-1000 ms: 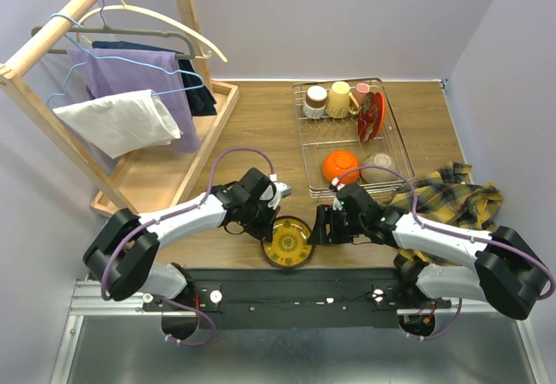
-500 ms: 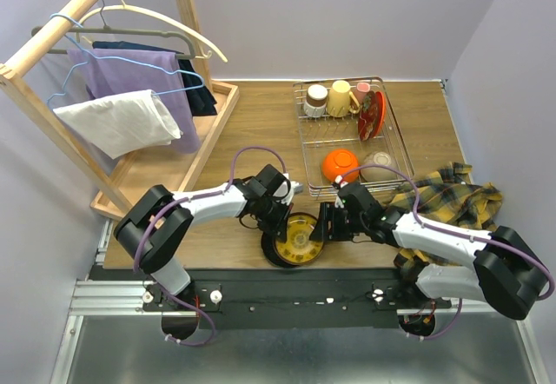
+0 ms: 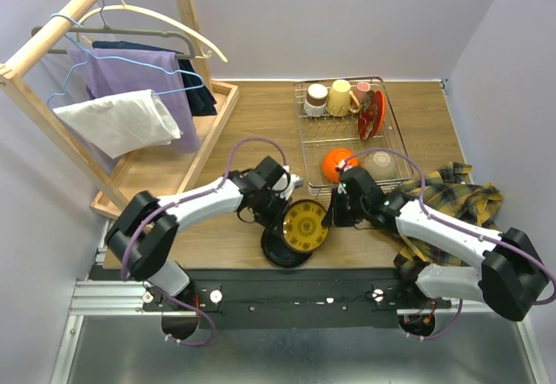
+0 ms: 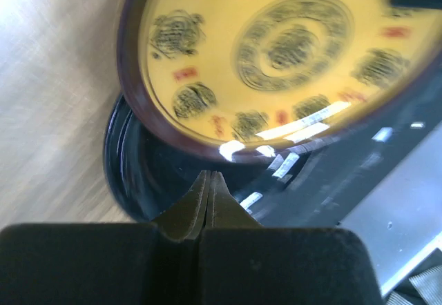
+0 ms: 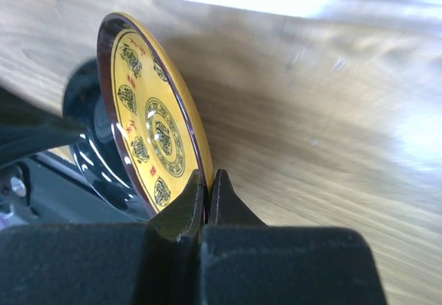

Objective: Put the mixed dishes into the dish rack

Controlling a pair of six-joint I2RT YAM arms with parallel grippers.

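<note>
- I see the yellow plate [image 3: 306,225] outside the dish rack [image 3: 323,132], just in front of its near-left corner, over the table [image 3: 252,123] by the near edge.
- Orientation: the plate is tipped up, above a black dish [image 3: 276,252]. Its patterned face is turned up toward the overhead camera. It is round, so I read no long axis.
- Right gripper [image 5: 207,184]: jaws clamped on the plate's dark rim at its right edge.
- Left gripper [image 4: 209,181]: jaws fully closed, tips just short of the opposite rim. I cannot confirm a pinch.
- An orange bowl [image 3: 339,165] sits inside the rack, near the plate.
</note>
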